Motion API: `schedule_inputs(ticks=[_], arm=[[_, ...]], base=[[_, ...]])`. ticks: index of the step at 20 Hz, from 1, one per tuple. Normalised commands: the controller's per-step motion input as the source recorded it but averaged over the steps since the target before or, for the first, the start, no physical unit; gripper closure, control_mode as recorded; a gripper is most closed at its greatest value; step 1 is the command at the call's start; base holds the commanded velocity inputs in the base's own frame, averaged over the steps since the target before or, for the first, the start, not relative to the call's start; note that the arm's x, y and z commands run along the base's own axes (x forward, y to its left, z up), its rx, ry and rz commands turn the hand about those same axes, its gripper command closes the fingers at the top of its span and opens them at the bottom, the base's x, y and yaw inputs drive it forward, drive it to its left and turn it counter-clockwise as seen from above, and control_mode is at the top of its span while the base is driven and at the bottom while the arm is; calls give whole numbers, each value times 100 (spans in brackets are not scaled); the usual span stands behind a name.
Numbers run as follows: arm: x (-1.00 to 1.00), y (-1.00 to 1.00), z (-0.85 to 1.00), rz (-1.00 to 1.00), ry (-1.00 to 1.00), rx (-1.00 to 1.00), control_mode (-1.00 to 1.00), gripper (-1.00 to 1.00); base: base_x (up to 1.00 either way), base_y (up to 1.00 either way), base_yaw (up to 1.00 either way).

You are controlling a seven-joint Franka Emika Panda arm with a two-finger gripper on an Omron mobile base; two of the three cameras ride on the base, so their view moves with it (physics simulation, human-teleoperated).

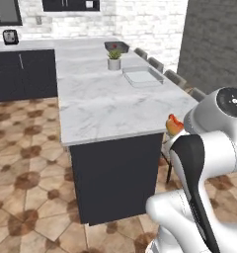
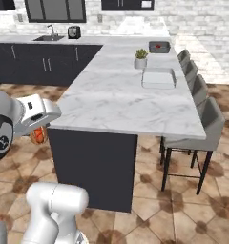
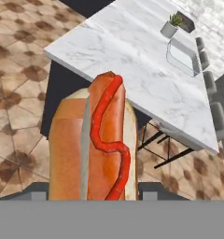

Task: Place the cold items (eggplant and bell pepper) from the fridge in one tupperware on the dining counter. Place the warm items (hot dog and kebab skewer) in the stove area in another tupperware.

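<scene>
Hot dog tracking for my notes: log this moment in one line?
gripper: shut on hot dog | red-sauced hot dog in bun: carried | clear rectangular tupperware: on marble counter

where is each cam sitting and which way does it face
Left base view: behind the arm's left, facing the dining counter; white arm lower right, hot dog peeking.
Right base view: behind its right, same counter; arm lower left.
Hand view: on the hand, along the gripper holding the hot dog.
Shared: clear tupperware, potted plant.
</scene>
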Motion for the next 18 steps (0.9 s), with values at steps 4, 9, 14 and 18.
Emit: schedule_inputs(ticks=[4, 9, 14, 18], arm=[[0, 0, 0, 0, 0, 0, 100, 100], [0, 0, 0, 0, 0, 0, 100, 100], [0, 0, 0, 0, 0, 0, 100, 100], [0, 0, 0, 0, 0, 0, 100, 100]], base=[[3, -100, 0], [15, -100, 0], [35, -100, 2], [59, -100, 12]])
